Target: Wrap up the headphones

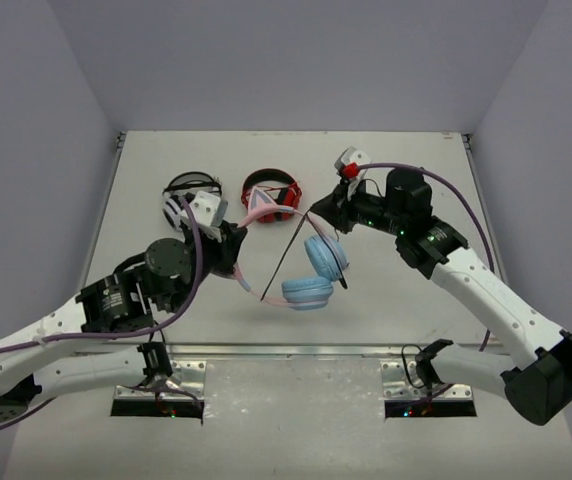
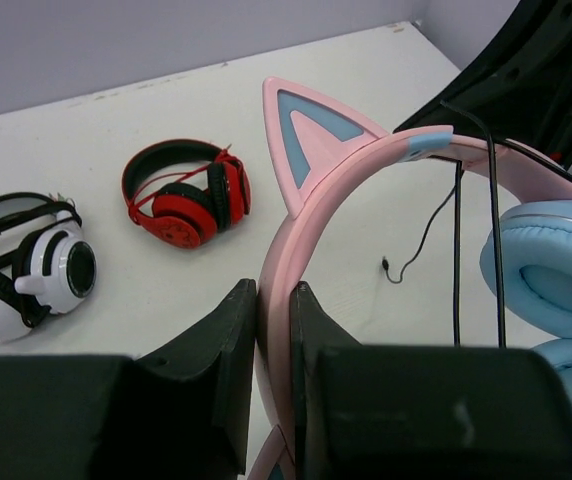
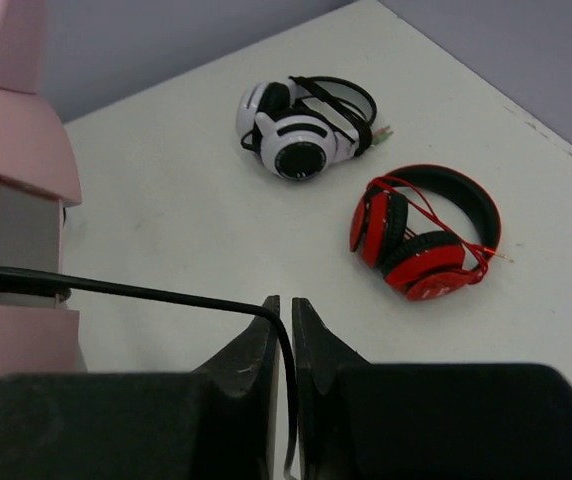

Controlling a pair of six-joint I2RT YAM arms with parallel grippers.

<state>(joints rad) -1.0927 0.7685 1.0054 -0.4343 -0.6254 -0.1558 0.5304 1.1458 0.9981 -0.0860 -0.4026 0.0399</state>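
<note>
The headphones have a pink headband (image 1: 257, 212) with cat ears and light blue earcups (image 1: 324, 256), and are held up above the table. My left gripper (image 1: 234, 240) is shut on the headband; in the left wrist view its jaws (image 2: 274, 305) pinch the pink band (image 2: 278, 250) below a cat ear (image 2: 311, 140). My right gripper (image 1: 316, 213) is shut on the thin black cable (image 1: 288, 252). In the right wrist view the cable (image 3: 146, 292) runs taut from the headband (image 3: 16, 150) into the closed jaws (image 3: 284, 315). The cable's plug end (image 2: 390, 267) dangles.
Red-and-black headphones (image 1: 271, 192) lie at the back middle, also in the left wrist view (image 2: 188, 195) and right wrist view (image 3: 426, 235). Black-and-white headphones (image 1: 188, 198) lie to their left, also in both wrist views (image 2: 26, 265) (image 3: 301, 130). Walls enclose the table.
</note>
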